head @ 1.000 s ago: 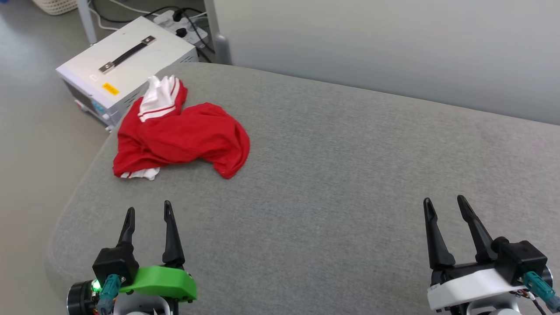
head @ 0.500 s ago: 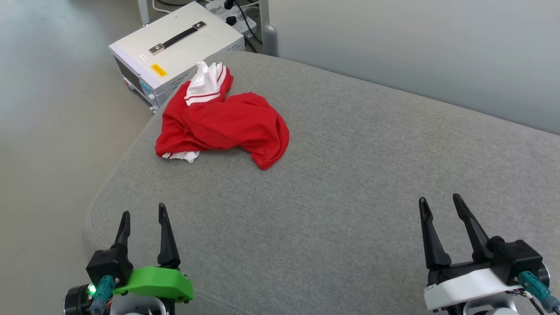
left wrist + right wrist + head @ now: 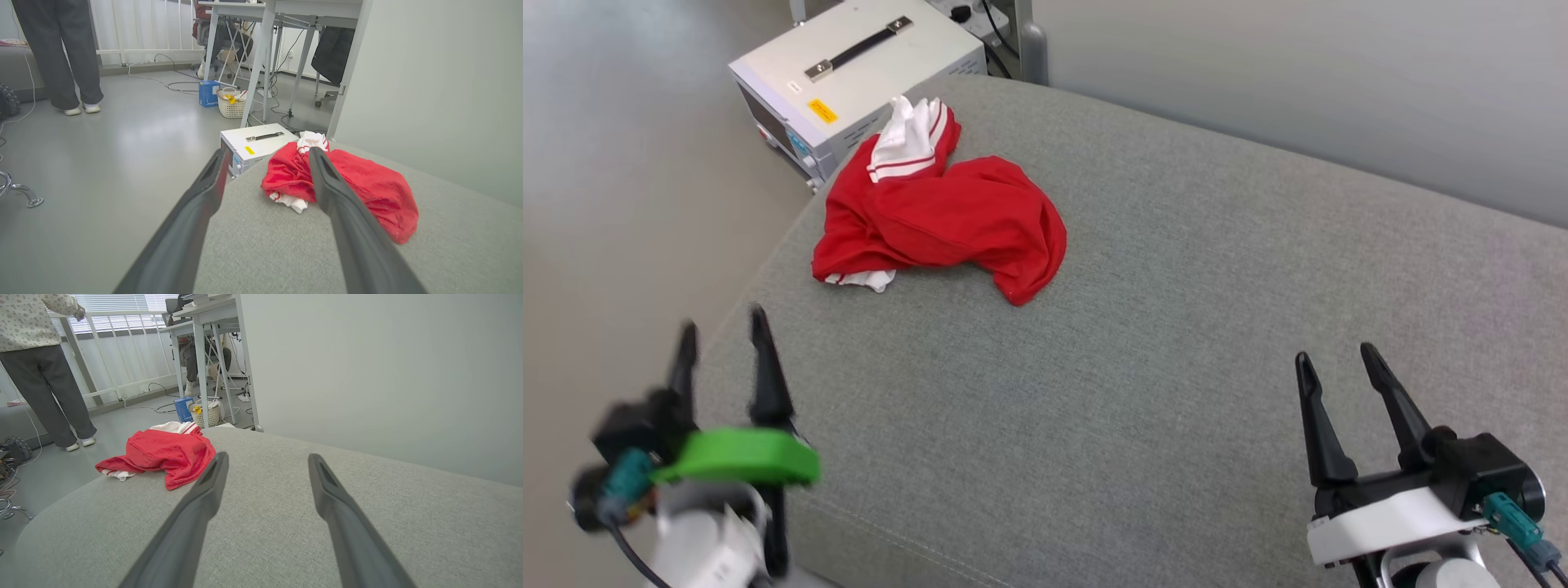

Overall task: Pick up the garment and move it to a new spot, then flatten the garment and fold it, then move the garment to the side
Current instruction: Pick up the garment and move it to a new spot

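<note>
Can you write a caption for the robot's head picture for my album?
A crumpled red shirt lies on a gray cushion; the left gripper and right gripper are open, not touching it.

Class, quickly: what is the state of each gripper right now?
Left gripper: open, holding nothing.
Right gripper: open, holding nothing.

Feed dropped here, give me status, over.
Left claw and right claw open, empty. Garment crumpled on grey cushion, untouched. Nothing in the way.

Lab or office, white desks, floor cables, instrument box
</note>
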